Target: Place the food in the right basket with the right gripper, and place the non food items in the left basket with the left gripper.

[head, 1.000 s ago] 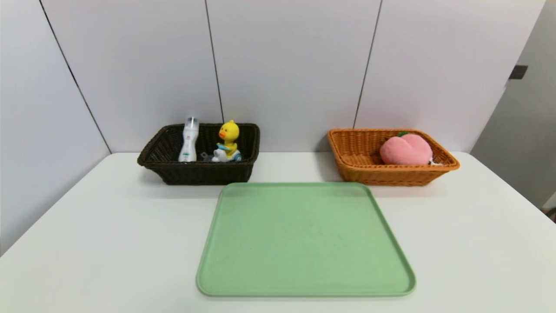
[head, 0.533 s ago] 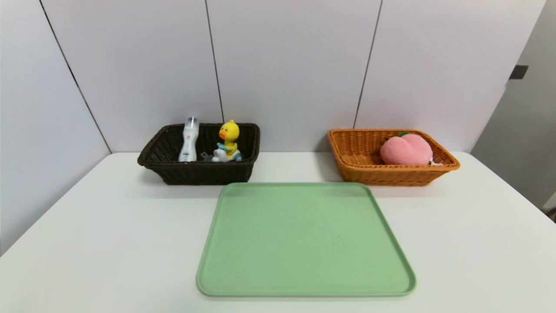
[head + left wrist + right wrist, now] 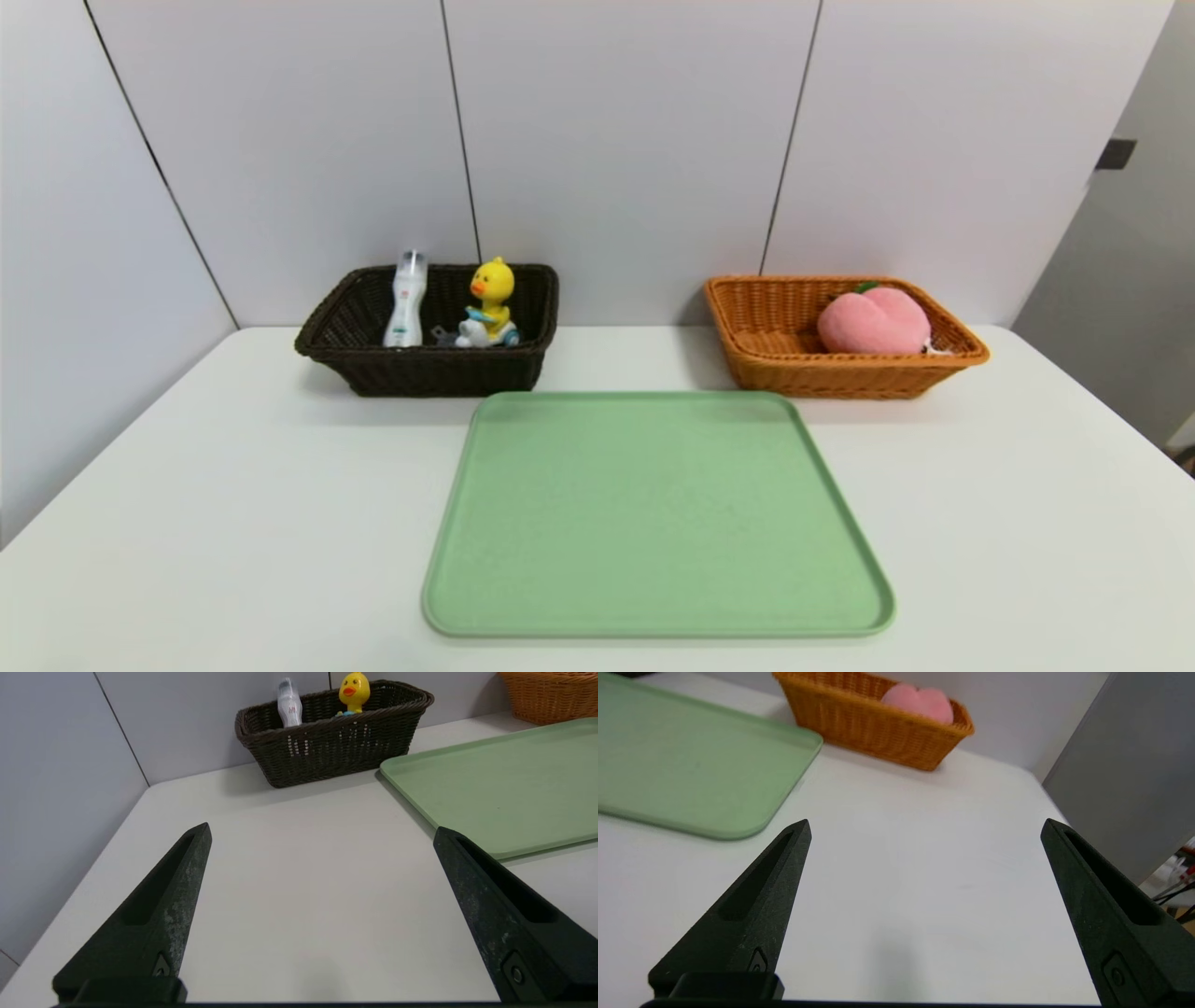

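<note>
- The plush peach (image 3: 874, 321) lay inside the orange-tan basket (image 3: 775, 373), toward its right end, at the back right of the white bench (image 3: 233, 523).
- The dark brown basket (image 3: 429, 371) stood at the back left of the bench and held 3 things: the white bottle (image 3: 405, 301) leaning upright at its left, the yellow duck toy (image 3: 490, 304) beside it, and a grey case (image 3: 442, 334) barely visible between the 2.
- A green tray (image 3: 653, 513) lay bare in front of and between the 2 baskets, touching neither.
- The left pincer (image 3: 322, 830) hung low over the bench's left side, its fingers spread wide and holding nothing.
- The right pincer (image 3: 924, 828) hung low over the bench's right side, beside the tray, likewise spread wide and holding nothing.
- Neither arm showed in the head view.
</note>
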